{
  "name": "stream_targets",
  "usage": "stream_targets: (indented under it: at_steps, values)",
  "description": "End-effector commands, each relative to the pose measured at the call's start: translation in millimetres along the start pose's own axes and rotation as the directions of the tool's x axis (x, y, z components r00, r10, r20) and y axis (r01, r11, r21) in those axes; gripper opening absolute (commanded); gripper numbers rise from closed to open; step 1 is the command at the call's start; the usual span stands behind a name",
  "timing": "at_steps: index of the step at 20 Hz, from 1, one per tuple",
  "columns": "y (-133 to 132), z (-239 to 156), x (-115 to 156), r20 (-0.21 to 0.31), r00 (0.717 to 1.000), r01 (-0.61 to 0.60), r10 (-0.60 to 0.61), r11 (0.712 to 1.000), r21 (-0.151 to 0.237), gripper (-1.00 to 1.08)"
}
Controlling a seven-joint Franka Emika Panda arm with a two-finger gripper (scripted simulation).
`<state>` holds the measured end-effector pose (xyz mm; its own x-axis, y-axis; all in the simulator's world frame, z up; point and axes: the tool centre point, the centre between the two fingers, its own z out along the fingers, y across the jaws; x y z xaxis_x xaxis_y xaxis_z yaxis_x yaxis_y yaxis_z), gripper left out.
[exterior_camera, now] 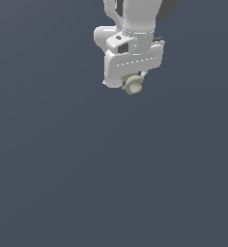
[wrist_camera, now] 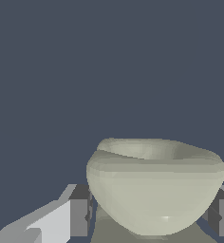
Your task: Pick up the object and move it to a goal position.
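The object (exterior_camera: 133, 85) is a small pale beige-olive roundish piece with a ridged rim. It sits at the tip of my white gripper (exterior_camera: 132, 83) near the top middle of the exterior view. In the wrist view the object (wrist_camera: 155, 185) looks like a small bowl and fills the space between my two fingers (wrist_camera: 79, 216). The fingers press on its two sides, so the gripper is shut on it. The fingertips are mostly hidden behind the gripper body in the exterior view.
A plain dark grey-blue surface (exterior_camera: 111, 183) fills the rest of both views. No other object shows.
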<state>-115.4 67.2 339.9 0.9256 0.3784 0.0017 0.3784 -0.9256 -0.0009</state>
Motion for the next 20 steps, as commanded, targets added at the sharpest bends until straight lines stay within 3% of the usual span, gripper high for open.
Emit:
stream_targets:
  at_steps: [1, 11, 20]
  values:
    - [0.2, -24.0, -7.3, 0.001, 1.000, 0.000, 0.000, 1.000, 0.001, -1.00]
    - [2.6, -88.8, -23.4, 0.001, 1.000, -0.001, 0.001, 1.000, 0.000, -1.00]
    - [3.8, -104.5, -25.6, 0.002, 1.000, -0.001, 0.001, 1.000, -0.001, -1.00]
